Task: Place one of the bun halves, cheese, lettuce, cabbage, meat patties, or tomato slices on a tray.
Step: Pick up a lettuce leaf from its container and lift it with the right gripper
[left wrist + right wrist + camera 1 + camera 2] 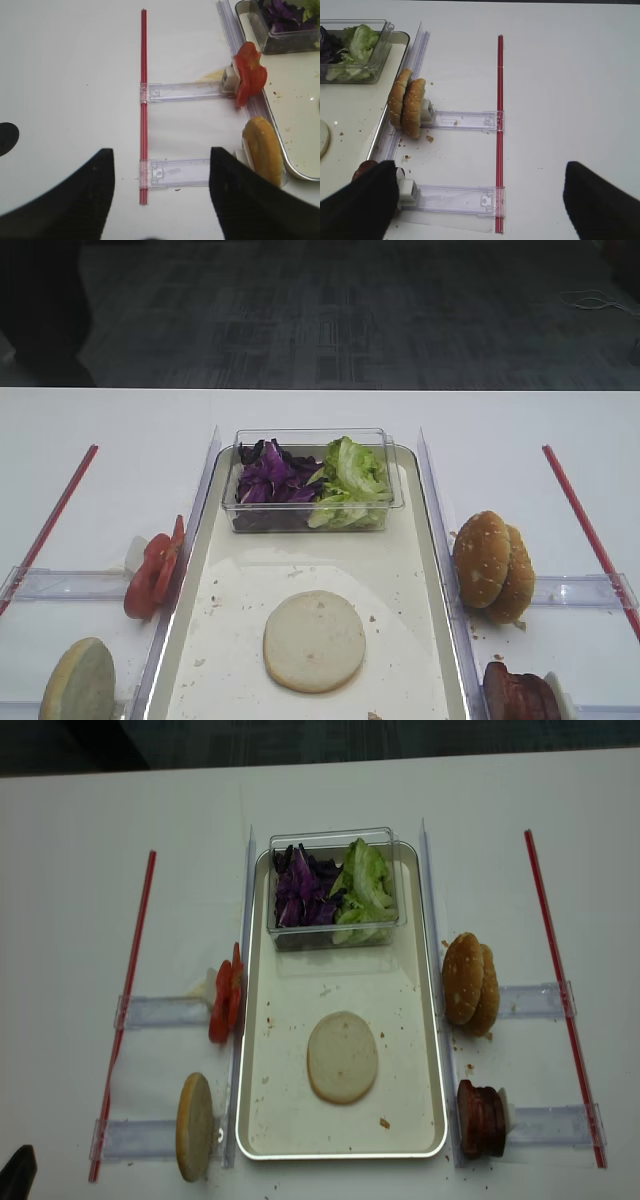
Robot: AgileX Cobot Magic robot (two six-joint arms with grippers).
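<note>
A pale flat bun half [314, 640] lies on the cream tray [400, 570]. Lettuce [348, 480] and purple cabbage [270, 478] fill a clear tub at the tray's far end. Left of the tray, tomato slices [152, 575] and a bun half [78, 682] stand on edge. On the right stand sesame bun halves [492, 565] and meat patties [520, 695]. Cheese is out of view. My left gripper [162, 152] is open over bare table beside the upright bun half [262, 155]. My right gripper [479, 170] is open and empty, its left finger next to the patties [362, 170].
Long red sticks [585, 525] [50, 525] lie on the white table on both sides, crossed by clear plastic holders [462, 120] [182, 92]. Clear rails run along both long sides of the tray. Crumbs dot the tray base.
</note>
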